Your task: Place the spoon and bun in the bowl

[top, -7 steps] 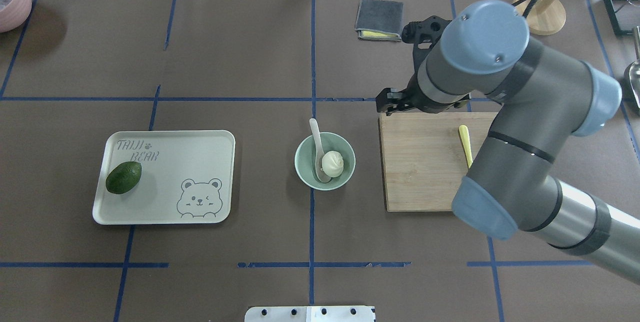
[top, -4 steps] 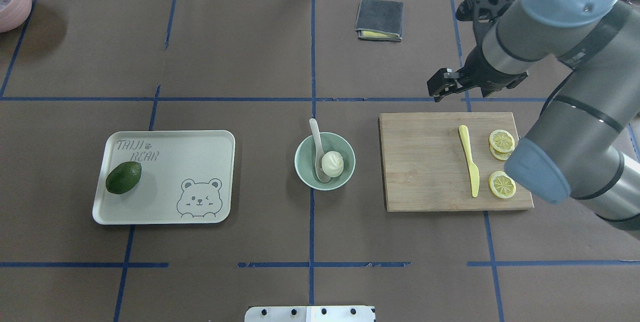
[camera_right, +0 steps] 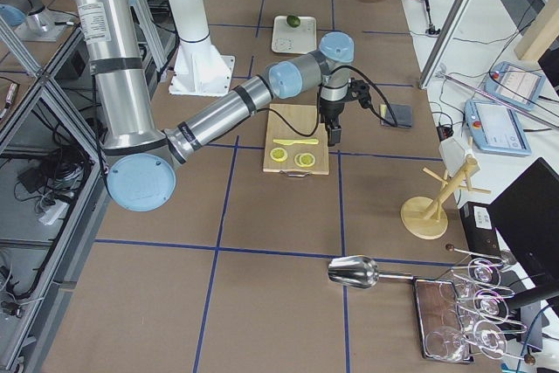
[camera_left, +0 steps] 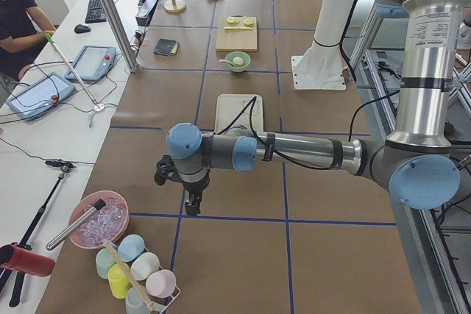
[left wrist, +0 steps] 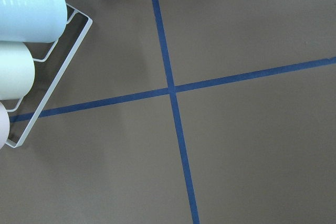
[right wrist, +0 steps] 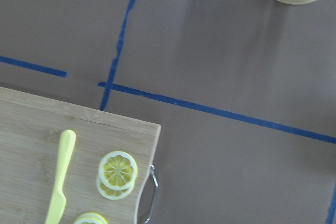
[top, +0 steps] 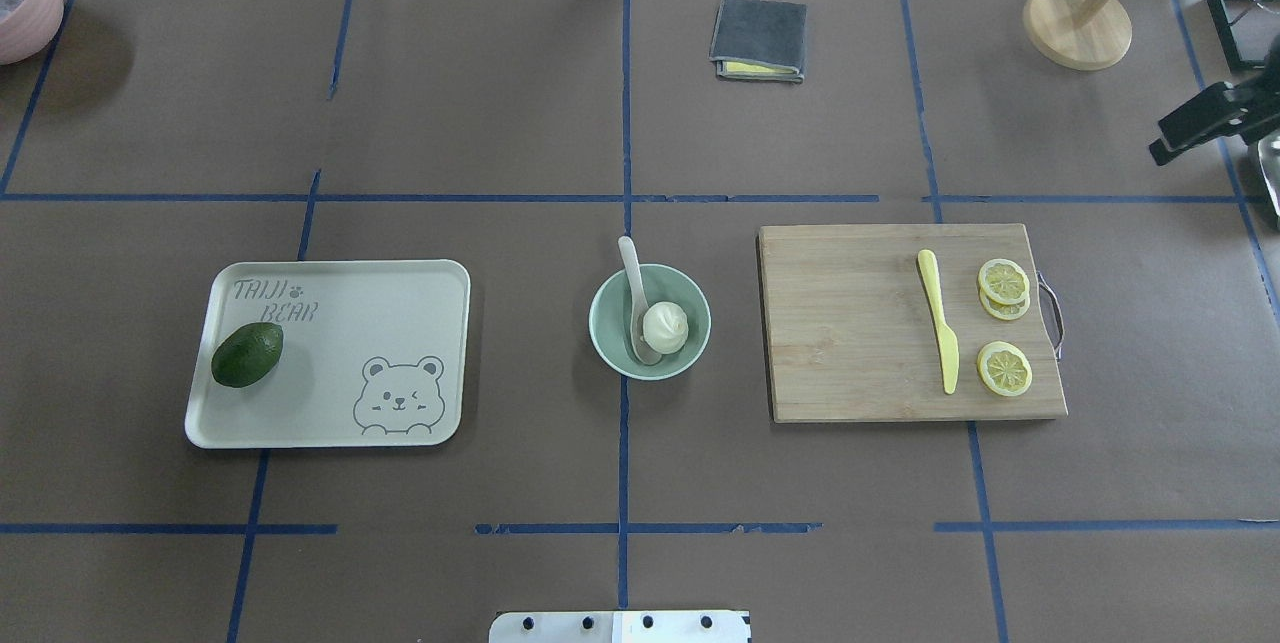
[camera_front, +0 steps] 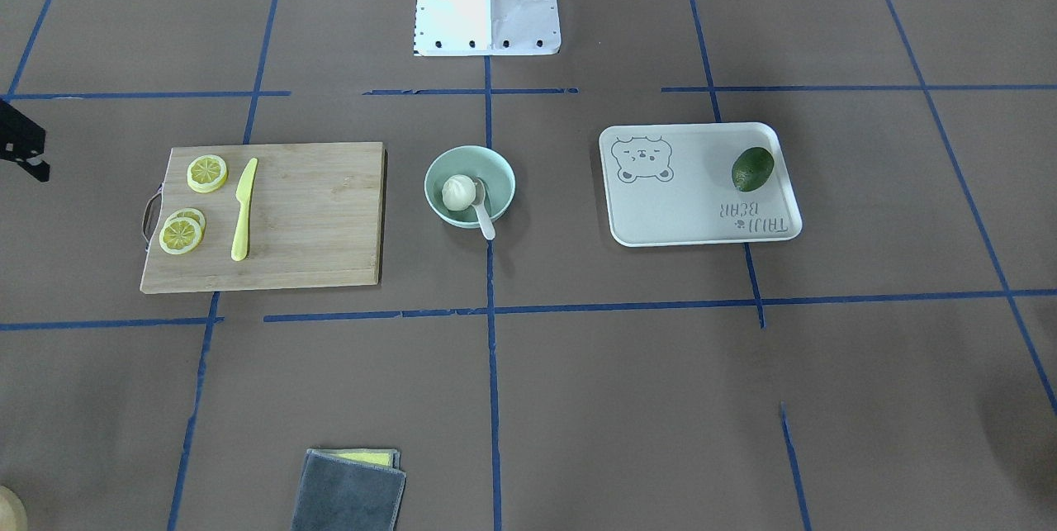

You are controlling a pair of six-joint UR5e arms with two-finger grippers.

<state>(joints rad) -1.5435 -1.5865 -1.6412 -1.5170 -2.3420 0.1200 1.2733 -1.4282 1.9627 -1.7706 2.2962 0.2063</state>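
The pale mint-green bowl (top: 603,338) stands at the table's middle. The white pleated bun (top: 665,326) lies inside it. The off-white spoon (top: 632,283) rests with its scoop in the bowl beside the bun and its handle over the far rim. The bowl (camera_front: 495,172), bun (camera_front: 457,191) and spoon (camera_front: 485,221) also show in the front-facing view. My right gripper (top: 1190,128) shows only as a black piece at the overhead view's right edge, far from the bowl; it is open. My left gripper (camera_left: 193,202) points down at the table's left end; it is open.
A wooden cutting board (top: 850,323) right of the bowl holds a yellow knife (top: 940,323) and lemon slices (top: 1003,280). A bear-printed tray (top: 400,323) with an avocado (top: 247,354) lies left. A grey cloth (top: 758,38) and wooden stand (top: 1077,23) are at the back.
My right arm has swung from over the cutting board to the right, almost out of the overhead view, uncovering the board. Bowl, spoon and bun have not moved.
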